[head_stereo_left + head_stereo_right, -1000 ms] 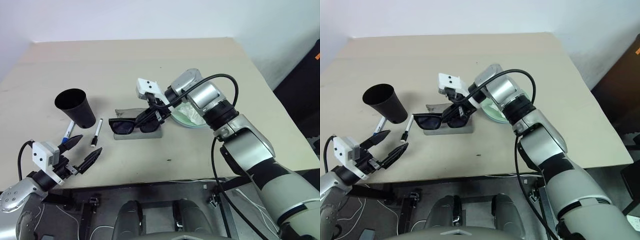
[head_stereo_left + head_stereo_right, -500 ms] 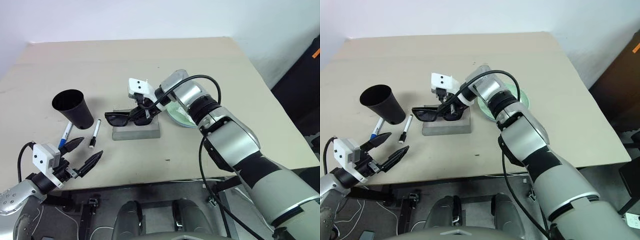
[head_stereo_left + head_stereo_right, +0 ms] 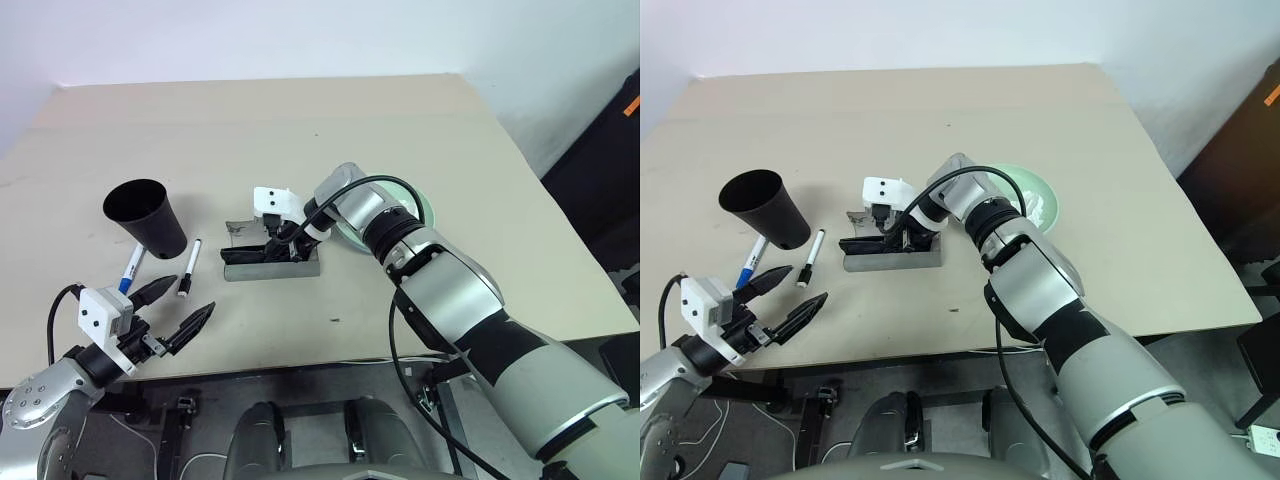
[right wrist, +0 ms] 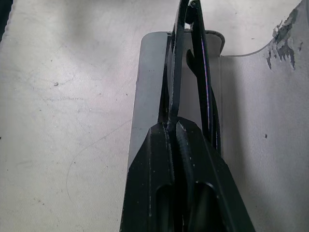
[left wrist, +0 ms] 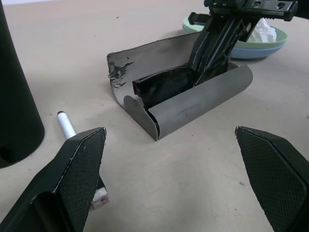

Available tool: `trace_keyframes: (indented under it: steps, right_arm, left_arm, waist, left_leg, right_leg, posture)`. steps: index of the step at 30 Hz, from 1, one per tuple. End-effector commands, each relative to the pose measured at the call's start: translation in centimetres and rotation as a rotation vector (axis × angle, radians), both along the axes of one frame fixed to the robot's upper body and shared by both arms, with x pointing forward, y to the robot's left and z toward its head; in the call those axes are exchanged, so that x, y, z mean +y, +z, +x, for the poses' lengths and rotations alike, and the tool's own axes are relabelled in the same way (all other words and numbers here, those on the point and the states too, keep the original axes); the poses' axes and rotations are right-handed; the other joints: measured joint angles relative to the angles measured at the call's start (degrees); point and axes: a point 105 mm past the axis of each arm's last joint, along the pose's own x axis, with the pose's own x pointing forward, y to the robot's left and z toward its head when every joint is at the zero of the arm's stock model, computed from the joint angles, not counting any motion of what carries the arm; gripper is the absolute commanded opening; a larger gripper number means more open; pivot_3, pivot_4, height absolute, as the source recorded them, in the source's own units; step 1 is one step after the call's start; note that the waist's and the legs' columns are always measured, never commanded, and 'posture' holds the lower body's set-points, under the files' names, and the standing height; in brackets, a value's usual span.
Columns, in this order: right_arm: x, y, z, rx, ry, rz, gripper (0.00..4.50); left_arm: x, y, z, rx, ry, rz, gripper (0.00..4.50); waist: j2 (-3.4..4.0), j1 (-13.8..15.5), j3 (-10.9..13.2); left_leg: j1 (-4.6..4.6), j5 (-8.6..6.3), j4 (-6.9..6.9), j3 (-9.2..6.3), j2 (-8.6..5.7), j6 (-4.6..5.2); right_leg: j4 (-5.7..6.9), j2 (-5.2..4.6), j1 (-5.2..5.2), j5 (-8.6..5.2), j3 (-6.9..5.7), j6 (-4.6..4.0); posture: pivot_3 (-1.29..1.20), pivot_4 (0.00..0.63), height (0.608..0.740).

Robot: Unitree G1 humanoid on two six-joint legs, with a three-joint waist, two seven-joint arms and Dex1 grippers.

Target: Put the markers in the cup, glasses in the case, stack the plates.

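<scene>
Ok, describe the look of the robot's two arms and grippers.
Both arms are silver-grey metal with black joint sections and loose black cables. Each wrist carries a white camera block with two small dark holes. The left gripper and right gripper each have two black, tapered fingers; the pads are finely textured.

Beige table (image 3: 420, 130), scuffed, against white wall (image 3: 300, 40); crumpled white wad (image 5: 263, 33) in mint plate.

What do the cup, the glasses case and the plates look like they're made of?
The cup looks like matte black plastic: smooth tapered wall, no shine. The case seems to be grey felt-like fabric over something stiff; its flap holds a curve and the lining is scuffed near one corner. The plates, mint over light blue, look like smooth plastic with a faint sheen, though glazed ceramic can't be ruled out.
</scene>
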Motion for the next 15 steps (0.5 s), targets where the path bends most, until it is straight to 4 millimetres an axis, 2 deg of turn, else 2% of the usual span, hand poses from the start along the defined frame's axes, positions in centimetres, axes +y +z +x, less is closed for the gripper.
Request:
trace_keyframes:
  steps: [1, 9, 15]
  right_arm:
    - [0.5, 0.8, 0.0, -0.011, 0.006, 0.027, 1.44]
    - [0.5, 2.4, 0.6, -0.018, -0.034, 0.076, 4.22]
    - [1.1, 4.6, 1.0, 0.006, -0.098, 0.193, 4.22]
  left_arm:
    - [-0.6, 0.9, 0.2, -0.036, -0.025, 0.022, 4.5]
    - [-0.9, 0.9, 0.7, -0.041, -0.027, 0.013, 4.5]
    - [-0.7, 1.0, 1.0, -0.045, -0.022, 0.014, 4.5]
  waist:
    - [0.0, 0.01, 0.0]
    - [0.0, 0.01, 0.0]
    - [0.0, 0.02, 0.0]
  left_leg:
    - [0.0, 0.0, 0.0, 0.0, 0.0, 0.0]
    - [0.0, 0.01, -0.01, 0.01, 0.0, 0.01]
    - [0.0, 0.01, 0.0, 0.0, -0.01, 0.01]
  right_leg:
    - [0.0, 0.0, 0.0, 0.0, 0.0, 0.0]
    - [0.0, 0.02, 0.0, 0.01, 0.0, 0.01]
    - [0.01, 0.04, 0.0, 0.01, -0.01, 0.02]
  posture:
    - [0.0, 0.15, 0.726]
    - [0.0, 0.15, 0.726]
    - [0.0, 0.15, 0.726]
